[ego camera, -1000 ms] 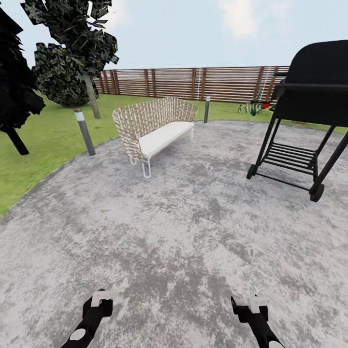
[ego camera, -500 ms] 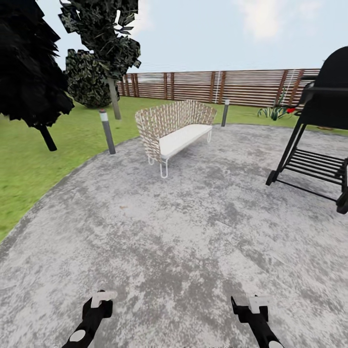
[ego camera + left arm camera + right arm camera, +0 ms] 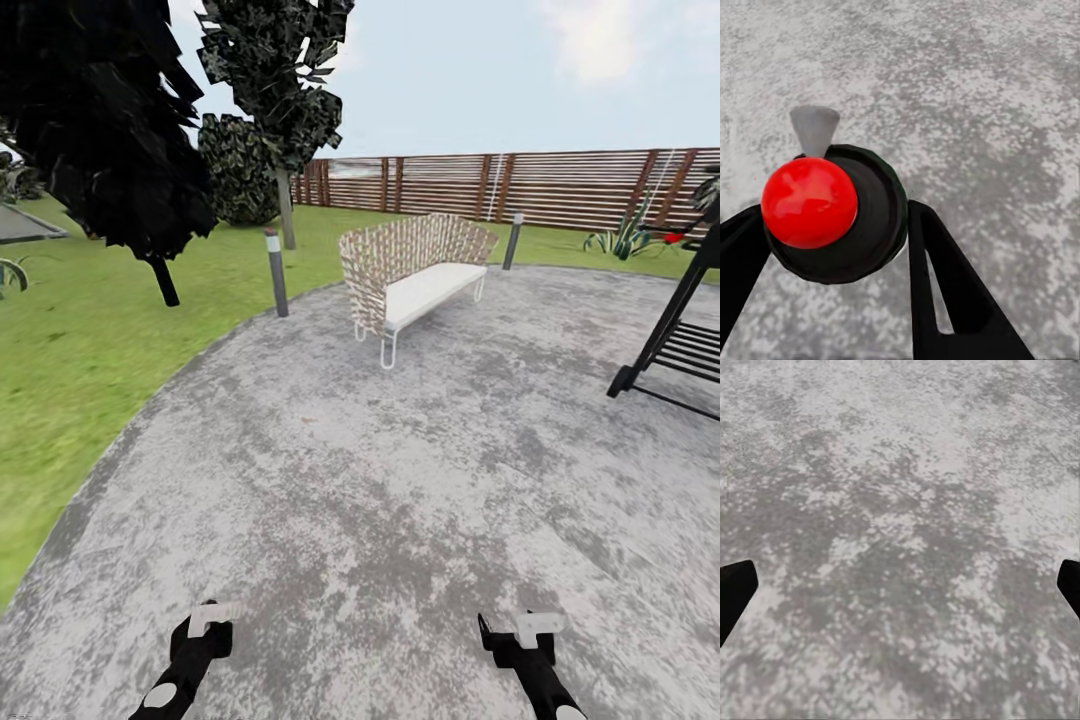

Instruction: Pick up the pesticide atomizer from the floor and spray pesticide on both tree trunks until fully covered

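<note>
Pickup looks done: my left gripper (image 3: 832, 211) is clamped on the pesticide atomizer (image 3: 874, 217), centre-left of the left wrist frame. Right gripper (image 3: 900, 585) is spread wide with nothing in it, over the grey floor (image 3: 400, 480). Spraying both trunks is all left; no pesticide is out.

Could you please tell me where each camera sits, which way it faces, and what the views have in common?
Head view: on the head, facing forward and down over the floor toward a wicker sofa and fence; the left tool and right tool show at the bottom.
Left wrist view: on the left arm, looking down along its fingers, which hold the pesticide atomizer.
Right wrist view: on the right arm, looking down between spread fingertips.
Shared: all three see the grey floor.
</note>
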{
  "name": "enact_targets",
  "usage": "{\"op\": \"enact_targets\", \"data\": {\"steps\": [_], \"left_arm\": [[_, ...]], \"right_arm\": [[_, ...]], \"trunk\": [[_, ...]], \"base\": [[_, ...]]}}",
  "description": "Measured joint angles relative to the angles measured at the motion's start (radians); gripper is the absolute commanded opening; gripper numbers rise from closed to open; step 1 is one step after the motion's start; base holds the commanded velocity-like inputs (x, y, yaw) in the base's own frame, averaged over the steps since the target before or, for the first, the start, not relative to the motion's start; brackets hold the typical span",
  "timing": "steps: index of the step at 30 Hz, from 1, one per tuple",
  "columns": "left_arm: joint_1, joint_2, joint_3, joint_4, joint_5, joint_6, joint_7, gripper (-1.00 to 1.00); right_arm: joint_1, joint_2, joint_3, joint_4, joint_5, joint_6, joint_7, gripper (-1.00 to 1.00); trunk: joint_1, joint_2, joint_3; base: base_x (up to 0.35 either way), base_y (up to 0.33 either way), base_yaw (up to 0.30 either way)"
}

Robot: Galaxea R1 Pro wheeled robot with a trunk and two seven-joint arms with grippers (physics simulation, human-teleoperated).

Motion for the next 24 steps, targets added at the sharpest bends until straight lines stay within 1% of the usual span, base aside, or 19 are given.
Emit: {"op": "enact_targets", "data": {"steps": [24], "left_arm": [[0.0, 0.0, 0.001, 0.0, -0.001, 0.001, 0.0, -1.0]], "right_arm": [[0.0, 0.0, 0.0, 0.0, 0.0, 0.0, 0.0, 1.0]], "trunk": [[0.0, 0.0, 0.024]], "base": [[-0.001, 0.303, 0.222]]}}
